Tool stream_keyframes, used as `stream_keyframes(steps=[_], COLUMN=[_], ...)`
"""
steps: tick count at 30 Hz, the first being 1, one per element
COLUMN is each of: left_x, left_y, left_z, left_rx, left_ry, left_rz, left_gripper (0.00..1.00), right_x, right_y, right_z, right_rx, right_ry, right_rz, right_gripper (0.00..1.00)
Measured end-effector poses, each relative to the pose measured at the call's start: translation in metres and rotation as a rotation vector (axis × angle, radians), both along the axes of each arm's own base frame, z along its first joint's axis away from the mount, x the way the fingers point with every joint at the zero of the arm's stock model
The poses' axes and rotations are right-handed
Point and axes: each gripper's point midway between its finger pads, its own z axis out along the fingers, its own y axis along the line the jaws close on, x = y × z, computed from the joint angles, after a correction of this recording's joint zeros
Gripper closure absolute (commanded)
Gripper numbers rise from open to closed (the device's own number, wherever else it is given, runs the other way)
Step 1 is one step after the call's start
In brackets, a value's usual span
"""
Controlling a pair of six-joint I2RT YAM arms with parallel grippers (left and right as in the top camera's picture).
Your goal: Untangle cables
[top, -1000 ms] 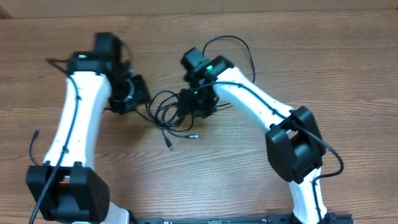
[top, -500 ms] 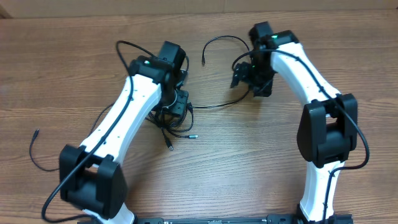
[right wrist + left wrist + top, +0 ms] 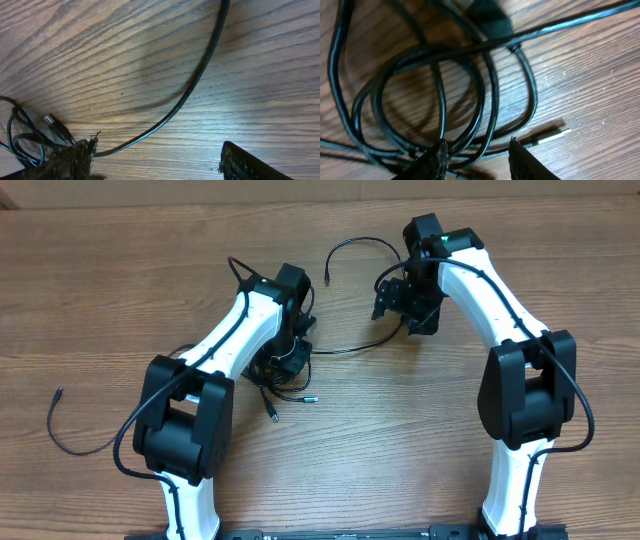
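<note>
Black cables [image 3: 262,383] sit bunched left of centre on the table, with the left gripper [image 3: 477,159] directly over them. Its jaws stand a narrow gap apart and hold nothing; several loops cross between the tips. The right gripper [image 3: 160,162] is spread wide and empty. One long cord [image 3: 192,85] runs from the bunch and passes just beside one of its fingers.

Risks as I see them:
- Left closes on several strands at once, so the whole knot lifts as one lump.
- Right pulls the long cord while left pins the loops, which cinches the knot tighter.
- Cord sits at the jaw's edge, so right could close on air.
- A plug [image 3: 552,135] could snag inside a loop.

Surface is a brown wood-grain table [image 3: 120,300], flat and matte. A cord [image 3: 55,430] runs into the bunch from the left. No room is visible beyond a pale strip at the top edge.
</note>
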Motion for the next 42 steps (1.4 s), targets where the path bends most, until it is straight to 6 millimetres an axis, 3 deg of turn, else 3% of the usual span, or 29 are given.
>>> stream_keyframes(steps=[9, 15, 24, 26, 33, 42], left_x=[0.006, 0.004, 0.005, 0.006, 0.007, 0.003], left_y=[-0.009, -0.011, -0.005, -0.005, -0.005, -0.003], left_z=[-0.002, -0.014, -0.024, -0.024, -0.028, -0.034], left_rx=[-0.032, -0.025, 0.003, 0.004, 0.002, 0.01], left_ry=[-0.028, -0.045, -0.066, -0.067, -0.079, -0.072], left_rz=[-0.025, -0.018, 0.016, 0.018, 0.018, 0.022], left_gripper=[0.57, 0.58, 0.71, 0.71, 0.71, 0.91], right_x=[0.0, 0.0, 0.0, -0.002, -0.019, -0.041], right_y=[0.001, 0.001, 0.004, 0.01, 0.047, 0.095], right_z=[0.0, 0.0, -0.001, -0.002, -0.014, -0.022], right_rx=[0.0, 0.001, 0.016, 0.044, 0.117, 0.131], right_ry=[-0.001, -0.002, -0.003, 0.004, 0.057, 0.117], right_rz=[0.002, 0.002, 0.004, 0.01, -0.014, -0.111], right_gripper=[0.2, 0.19, 0.23, 0.29, 0.28, 0.25])
